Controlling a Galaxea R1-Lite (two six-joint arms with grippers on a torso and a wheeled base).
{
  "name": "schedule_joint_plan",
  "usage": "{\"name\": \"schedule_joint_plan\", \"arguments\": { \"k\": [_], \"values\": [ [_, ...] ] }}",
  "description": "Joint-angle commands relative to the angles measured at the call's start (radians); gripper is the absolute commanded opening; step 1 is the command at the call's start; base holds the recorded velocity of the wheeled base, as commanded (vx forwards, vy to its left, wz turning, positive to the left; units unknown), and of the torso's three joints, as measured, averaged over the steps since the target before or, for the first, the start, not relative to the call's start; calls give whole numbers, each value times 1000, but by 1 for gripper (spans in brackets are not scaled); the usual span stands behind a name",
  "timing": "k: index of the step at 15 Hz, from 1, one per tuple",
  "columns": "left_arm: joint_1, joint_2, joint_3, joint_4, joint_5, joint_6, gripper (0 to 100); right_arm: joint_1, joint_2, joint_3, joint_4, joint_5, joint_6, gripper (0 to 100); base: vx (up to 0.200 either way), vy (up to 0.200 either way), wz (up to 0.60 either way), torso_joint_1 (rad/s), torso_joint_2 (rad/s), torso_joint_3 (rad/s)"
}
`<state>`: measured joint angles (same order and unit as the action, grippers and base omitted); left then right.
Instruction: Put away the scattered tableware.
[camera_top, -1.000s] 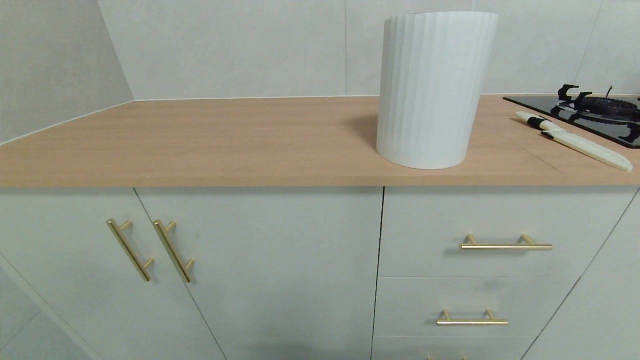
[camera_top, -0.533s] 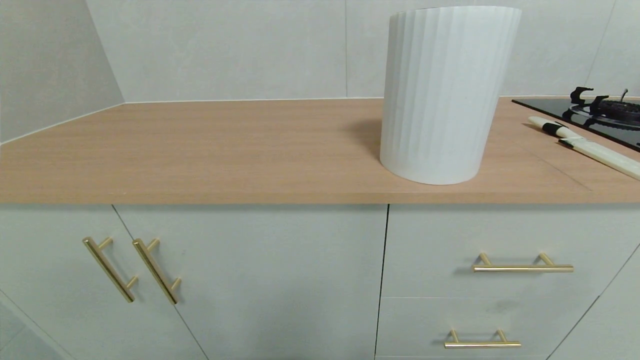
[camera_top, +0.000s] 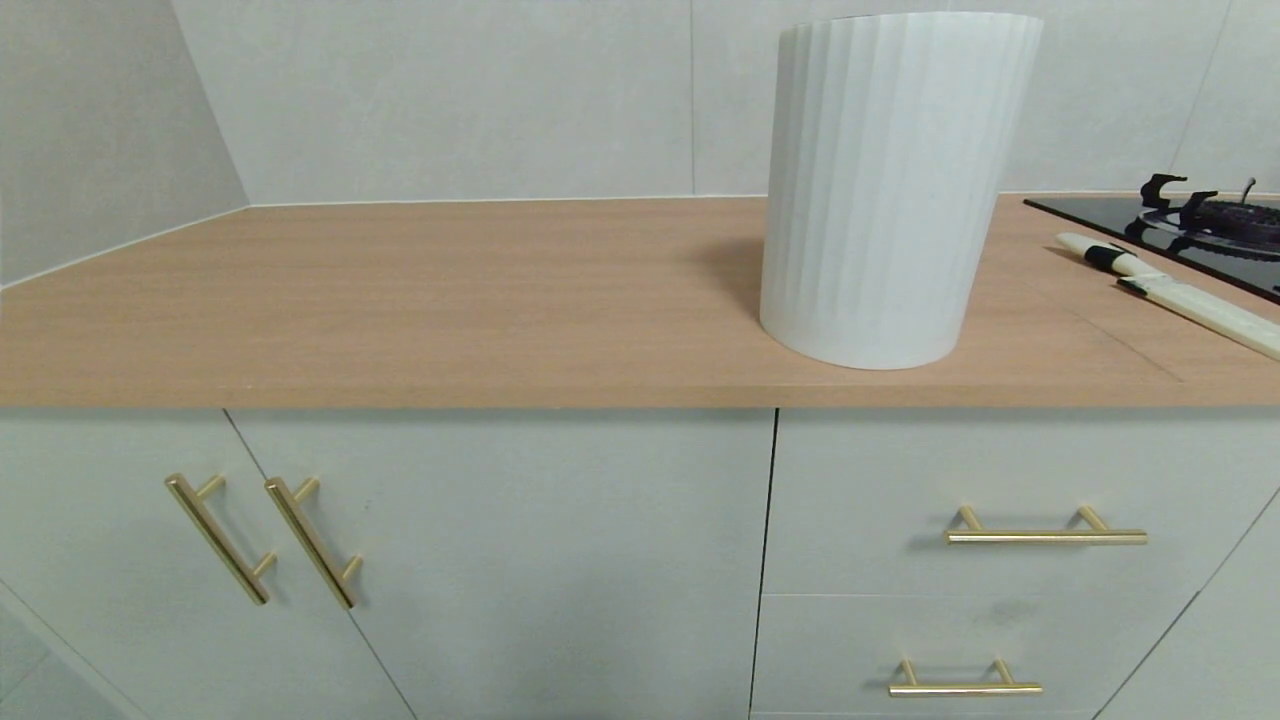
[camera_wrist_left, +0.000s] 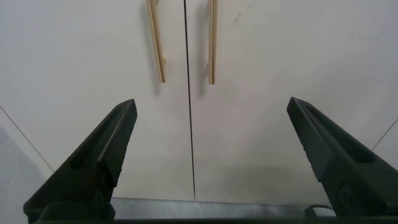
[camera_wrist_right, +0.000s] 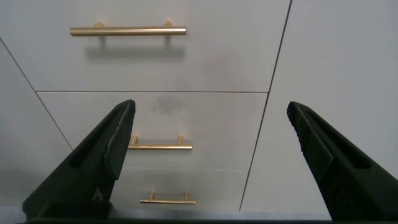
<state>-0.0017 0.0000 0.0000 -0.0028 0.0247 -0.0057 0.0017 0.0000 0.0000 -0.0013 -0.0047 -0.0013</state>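
A tall white ribbed container (camera_top: 880, 190) stands on the wooden countertop (camera_top: 450, 290) near its front edge. To its right lies a cream knife (camera_top: 1170, 292) with a black band on its handle, blade pointing right. My left gripper (camera_wrist_left: 211, 112) is open and faces the white cabinet doors with two upright gold handles (camera_wrist_left: 185, 40). My right gripper (camera_wrist_right: 208, 112) is open in front of the white drawer fronts with horizontal gold handles (camera_wrist_right: 127, 30). Both grippers hold nothing and sit below counter height.
A black gas hob (camera_top: 1200, 225) occupies the counter's far right. Grey tiled walls close the back and left. Below the counter are two cabinet doors (camera_top: 260, 540) at left and stacked drawers (camera_top: 1045, 535) at right. The counter's left half is bare wood.
The whole head view shifted between one second and half a second ago: the counter now sits lower and closer. Since then nothing has moved.
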Motion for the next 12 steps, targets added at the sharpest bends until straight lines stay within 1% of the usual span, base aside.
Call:
{"name": "schedule_joint_plan", "arguments": {
  "k": [1,12],
  "values": [
    [0,2,0,0,0,0,100,0,2,0,0,0,0,100,0,0,0,0,0,0],
    [0,2,0,0,0,0,100,0,0,0,0,0,0,100,0,0,0,0,0,0]
  ]
}}
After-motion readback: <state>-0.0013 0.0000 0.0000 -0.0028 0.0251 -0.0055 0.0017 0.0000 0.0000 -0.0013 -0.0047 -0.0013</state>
